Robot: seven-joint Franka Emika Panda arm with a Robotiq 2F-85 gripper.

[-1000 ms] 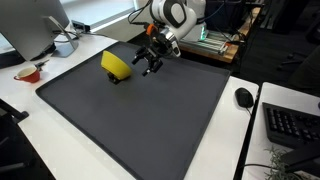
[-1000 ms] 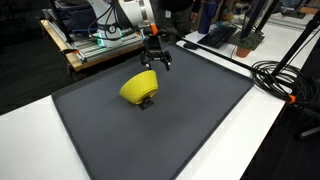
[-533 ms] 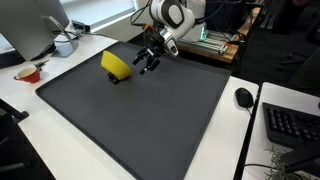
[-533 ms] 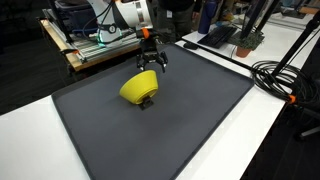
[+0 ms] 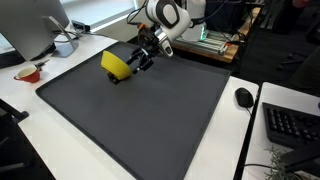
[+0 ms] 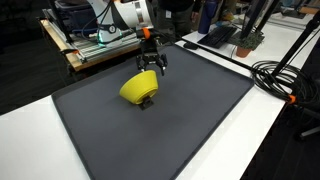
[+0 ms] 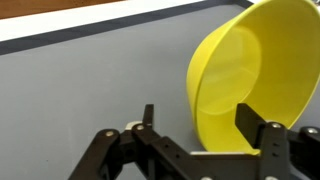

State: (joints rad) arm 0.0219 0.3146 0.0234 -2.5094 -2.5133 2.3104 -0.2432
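A yellow bowl point(image 5: 114, 64) lies tipped on its side on the dark grey mat point(image 5: 150, 120), resting on a small dark thing point(image 6: 146, 103). It shows in both exterior views point(image 6: 136, 88) and fills the right of the wrist view point(image 7: 255, 60). My gripper point(image 5: 136, 62) is open at the bowl's rim, also seen in an exterior view point(image 6: 152, 68). In the wrist view the gripper point(image 7: 197, 115) straddles the rim: one finger is outside the bowl, the other inside it. The fingers are not closed on the wall.
A computer mouse point(image 5: 244, 97) and keyboard point(image 5: 292, 125) lie on the white desk beside the mat. A red cup point(image 5: 28, 73), a white bowl point(image 5: 64, 45) and a monitor point(image 5: 35, 25) stand at the other side. Cables point(image 6: 275, 75) run along the mat's edge.
My gripper has moved closer to the bowl, and its fingers now straddle the rim. The bowl has not moved.
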